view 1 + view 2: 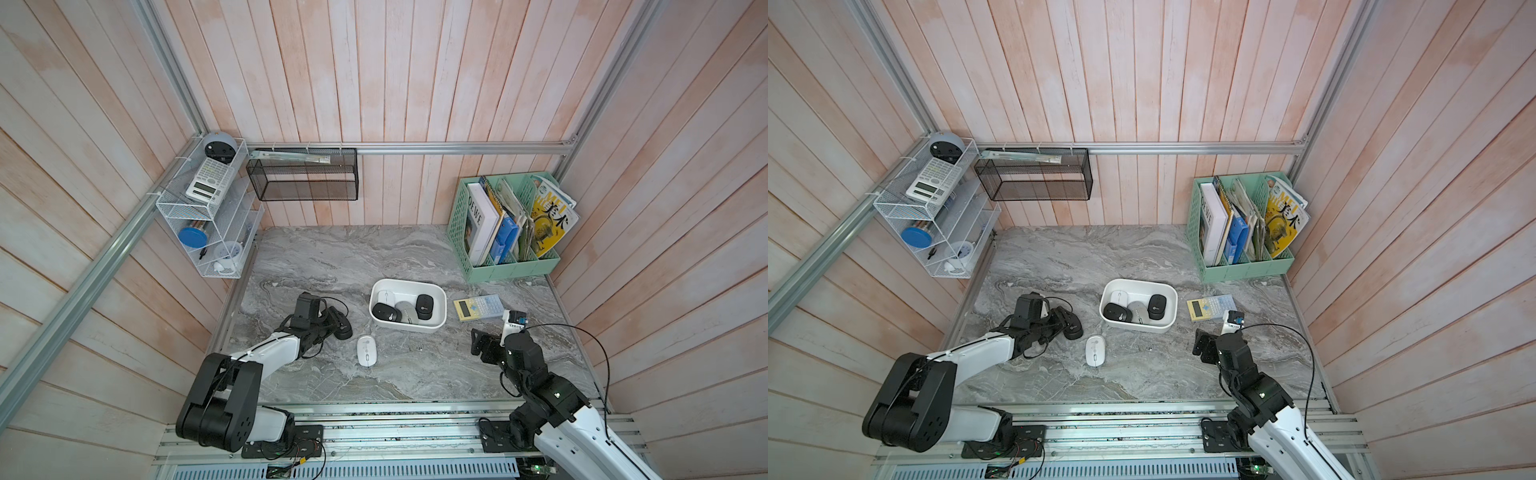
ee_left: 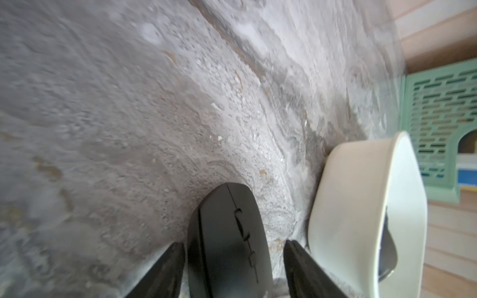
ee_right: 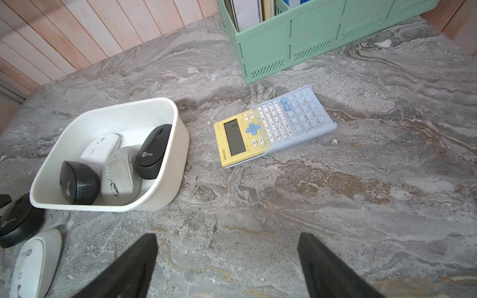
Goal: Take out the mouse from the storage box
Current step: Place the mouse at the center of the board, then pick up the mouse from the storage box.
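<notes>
Our left arm reaches low and forward, with the left gripper point(image 2: 233, 243) spread loosely around the black mouse point(image 2: 227, 219), which lies on the table point(image 2: 129, 129) just beside the storage box point(image 2: 348, 193). The right gripper point(image 3: 227, 235) hovers above the table, its jaws wide apart.

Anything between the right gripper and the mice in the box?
Nothing visible: bare table between the right gripper and the storage box. Only its wall to clear; the calculator lies off to the side.

Grey marbled worktop point(image 1: 332, 257), bearing: white storage box point(image 1: 409, 327); black mouse point(image 1: 343, 329) and white mouse point(image 1: 366, 350) (both just outside it); calculator point(image 1: 478, 306); mint-green file holder point(image 1: 511, 268) at rear corner.
</notes>
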`<action>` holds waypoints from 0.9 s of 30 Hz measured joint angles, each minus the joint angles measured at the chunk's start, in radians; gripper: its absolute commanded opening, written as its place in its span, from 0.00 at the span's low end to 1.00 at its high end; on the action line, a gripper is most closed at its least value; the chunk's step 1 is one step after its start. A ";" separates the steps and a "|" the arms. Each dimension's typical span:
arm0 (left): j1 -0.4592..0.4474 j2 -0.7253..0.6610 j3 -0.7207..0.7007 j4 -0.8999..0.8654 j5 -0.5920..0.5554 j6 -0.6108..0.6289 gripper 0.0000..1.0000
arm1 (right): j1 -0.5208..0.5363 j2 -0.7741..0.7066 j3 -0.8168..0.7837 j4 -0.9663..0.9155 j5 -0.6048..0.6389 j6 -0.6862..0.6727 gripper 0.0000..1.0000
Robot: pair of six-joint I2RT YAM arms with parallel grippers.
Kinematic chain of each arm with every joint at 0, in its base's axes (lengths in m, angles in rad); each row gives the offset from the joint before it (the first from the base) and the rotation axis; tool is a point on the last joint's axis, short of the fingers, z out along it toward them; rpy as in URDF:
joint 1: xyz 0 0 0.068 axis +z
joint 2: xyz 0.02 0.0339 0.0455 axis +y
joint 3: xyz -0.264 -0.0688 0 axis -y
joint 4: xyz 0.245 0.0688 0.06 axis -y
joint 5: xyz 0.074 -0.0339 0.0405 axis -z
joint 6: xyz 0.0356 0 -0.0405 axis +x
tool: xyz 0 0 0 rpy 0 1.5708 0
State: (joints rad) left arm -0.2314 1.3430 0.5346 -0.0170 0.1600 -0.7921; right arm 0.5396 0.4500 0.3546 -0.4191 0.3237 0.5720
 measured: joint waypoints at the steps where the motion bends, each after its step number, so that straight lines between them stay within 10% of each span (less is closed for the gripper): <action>1: 0.000 -0.036 0.000 -0.029 -0.028 0.008 0.78 | 0.000 0.009 0.000 0.000 0.001 0.000 0.95; 12: 0.002 -0.499 -0.024 -0.314 -0.274 0.139 0.92 | -0.002 0.481 0.241 0.051 -0.130 -0.058 0.94; 27: 0.002 -0.797 -0.111 -0.398 -0.299 0.191 0.98 | 0.223 1.183 0.797 0.111 -0.246 -0.195 0.92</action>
State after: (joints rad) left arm -0.2291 0.5461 0.4240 -0.4149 -0.1394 -0.6010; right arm 0.7624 1.6325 1.1519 -0.3080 0.0776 0.3771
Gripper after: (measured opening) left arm 0.973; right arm 0.926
